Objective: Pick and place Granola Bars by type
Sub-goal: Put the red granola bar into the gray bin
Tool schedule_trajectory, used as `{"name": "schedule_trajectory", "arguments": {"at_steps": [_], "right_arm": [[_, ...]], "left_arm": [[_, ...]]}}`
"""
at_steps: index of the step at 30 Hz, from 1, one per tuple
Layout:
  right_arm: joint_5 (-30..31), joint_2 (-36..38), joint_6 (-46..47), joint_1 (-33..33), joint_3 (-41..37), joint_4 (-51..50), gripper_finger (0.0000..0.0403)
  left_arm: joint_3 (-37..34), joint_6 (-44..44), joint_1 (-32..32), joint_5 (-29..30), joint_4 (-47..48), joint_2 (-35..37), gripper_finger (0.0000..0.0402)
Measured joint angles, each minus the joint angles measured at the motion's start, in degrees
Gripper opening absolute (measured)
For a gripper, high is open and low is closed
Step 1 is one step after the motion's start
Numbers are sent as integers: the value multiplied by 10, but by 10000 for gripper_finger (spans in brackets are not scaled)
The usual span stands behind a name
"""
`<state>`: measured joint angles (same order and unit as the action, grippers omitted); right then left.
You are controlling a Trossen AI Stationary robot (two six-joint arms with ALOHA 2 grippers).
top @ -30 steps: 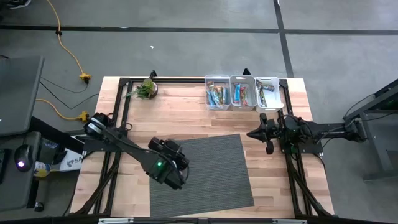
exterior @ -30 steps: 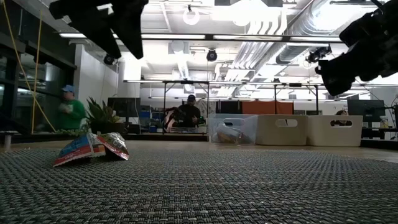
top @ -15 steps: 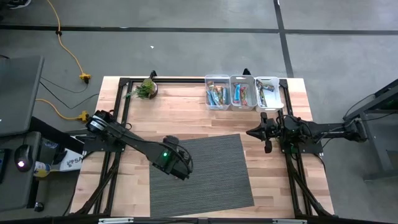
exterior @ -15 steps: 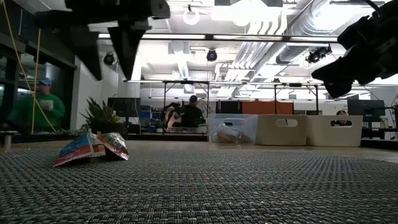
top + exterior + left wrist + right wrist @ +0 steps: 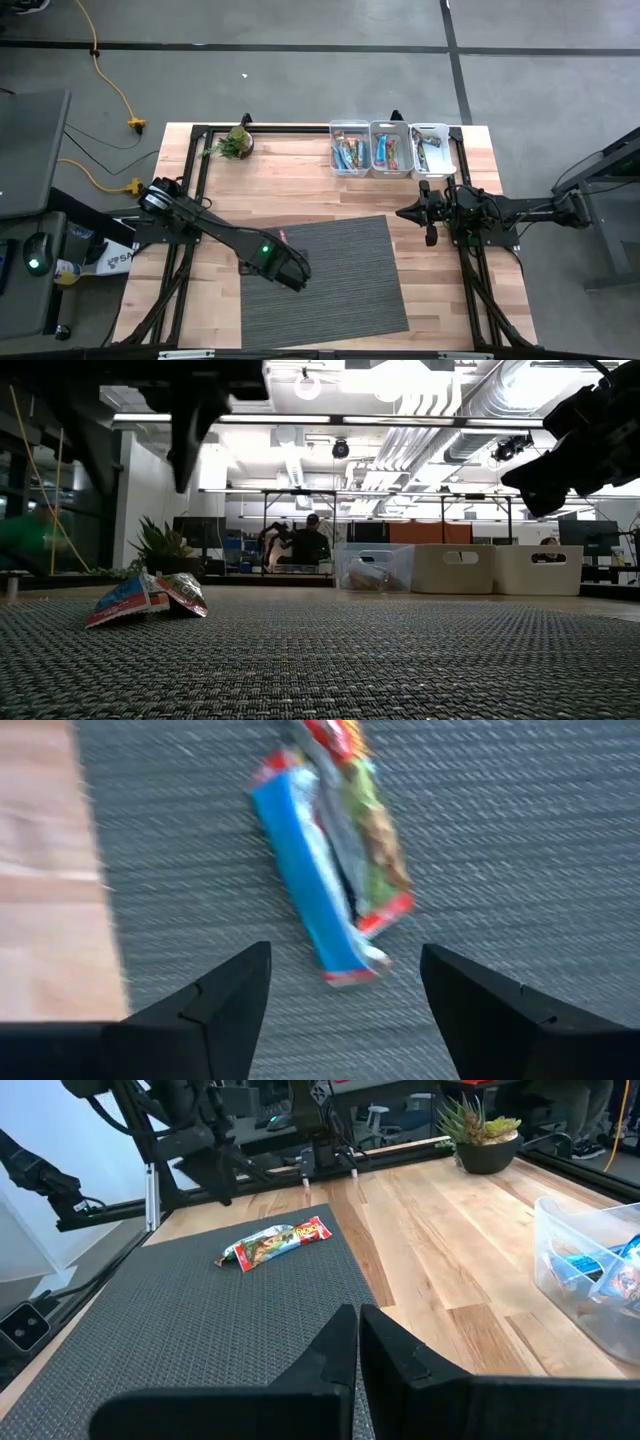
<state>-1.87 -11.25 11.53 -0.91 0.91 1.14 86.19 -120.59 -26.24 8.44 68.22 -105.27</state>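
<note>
— What's different from a second ago?

— The left gripper (image 5: 345, 982) has swung over the far-left corner of the grey mat (image 5: 340, 280), and its fingers (image 5: 190, 435) now hang lower over the bars than before. The right arm has not moved.

— And the bars themselves?

— Two granola bars (image 5: 335, 860) lie on the mat close to its left edge, pressed together side by side: one light blue with a red end, the other green and tan with a red end. From table height they look like one crumpled pair (image 5: 148, 598), ends lifted a little. The right wrist camera sees them flat on the weave (image 5: 275, 1243), near the wood of the table (image 5: 300, 185).

— How is the left arm set?

— It stretches from the table's left side out across the mat, wrist pointed down, jaws spread wide above the pair and holding nothing.

— And the right one?

— The right gripper (image 5: 358, 1342) waits above the table's right side, beside the mat, fingers clamped together, empty.

— Further back?

— Three bins (image 5: 392, 150) sit in a row at the far edge, with wrapped bars inside. A small potted plant (image 5: 236, 142) stands at the far left.
</note>
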Motion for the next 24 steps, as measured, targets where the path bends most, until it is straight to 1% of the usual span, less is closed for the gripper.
{"name": "schedule_trajectory", "arguments": {"at_steps": [3,8,14,17,22,24], "right_arm": [[0,0,0,0,0,0,0],[0,0,0,0,0,0,0],[0,1,0,0,0,0,0],[0,1,0,0,0,0,0],[0,0,0,0,0,0,0],[0,0,0,0,0,0,0]], "left_arm": [[0,-15,0,8,-16,0,252],[0,-70,-4,11,26,-21,252],[0,-102,0,14,19,-34,252],[-2,-119,1,13,44,-35,252],[-46,-137,4,4,9,-37,252],[-65,-138,4,-3,-33,-37,252]]}}
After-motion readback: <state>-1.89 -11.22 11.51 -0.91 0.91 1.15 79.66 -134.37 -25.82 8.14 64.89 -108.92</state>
